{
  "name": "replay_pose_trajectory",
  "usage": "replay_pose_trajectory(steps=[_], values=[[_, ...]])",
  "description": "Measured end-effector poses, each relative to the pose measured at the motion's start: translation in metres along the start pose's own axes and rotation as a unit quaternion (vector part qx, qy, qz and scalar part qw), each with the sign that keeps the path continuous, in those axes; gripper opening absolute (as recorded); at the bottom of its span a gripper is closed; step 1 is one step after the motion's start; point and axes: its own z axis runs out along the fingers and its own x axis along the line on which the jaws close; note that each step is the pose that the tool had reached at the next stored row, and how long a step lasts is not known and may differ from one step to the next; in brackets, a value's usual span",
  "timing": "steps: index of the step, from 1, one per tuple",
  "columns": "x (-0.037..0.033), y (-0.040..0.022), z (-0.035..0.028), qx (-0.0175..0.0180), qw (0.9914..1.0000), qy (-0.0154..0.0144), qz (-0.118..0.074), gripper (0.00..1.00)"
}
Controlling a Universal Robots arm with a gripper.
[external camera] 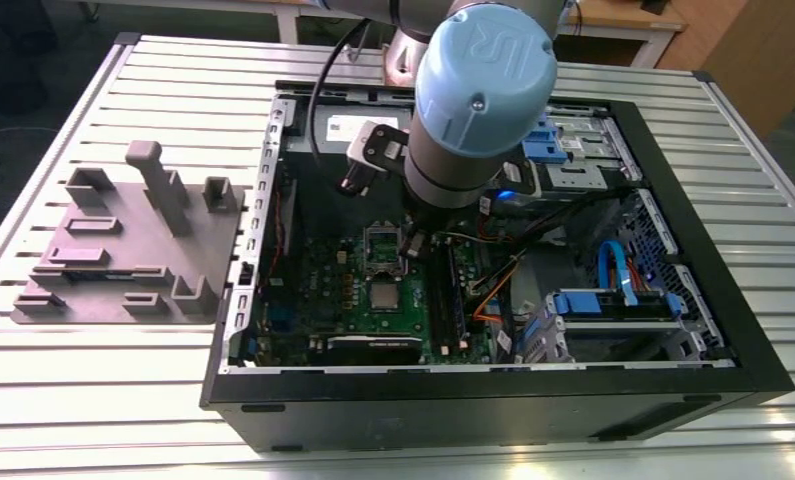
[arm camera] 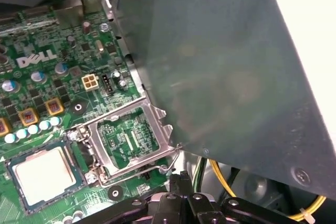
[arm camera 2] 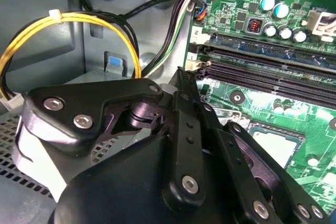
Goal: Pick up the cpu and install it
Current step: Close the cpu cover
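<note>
The black two-finger claw (arm camera: 181, 177) is hanging with its jaws pressed together, gripping nothing. The small square silver-topped cpu (arm camera: 42, 173) is sitting in its socket on the green motherboard (arm camera: 37, 93), apart from the claw. The flipped-open metal retention frame (arm camera: 131, 135) is lying nearer the claw.

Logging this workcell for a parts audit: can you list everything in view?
table: one, silver slatted, under everything
fixture plate: one, grey, on the table, exterior view's left
computer case: one, black, open, mid-table
circuit board: one, green, inside the case
cpu: one, silver, seated in the circuit board
cables: several, yellow, black, blue, inside the case
arm: one, light blue and grey, above the case
gripper: one, black, near the cpu
</note>
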Motion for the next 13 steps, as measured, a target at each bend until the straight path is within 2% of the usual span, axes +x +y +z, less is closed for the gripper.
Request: replay_pose_trajectory(steps=[4, 13], values=[[0.0007, 0.0035, 0.0006, 0.0011, 0.99999, -0.0004, 0.003, 0.10], [-0.0010, 0.0063, 0.0037, 0.0020, 0.99998, -0.0006, 0.006, 0.10]])
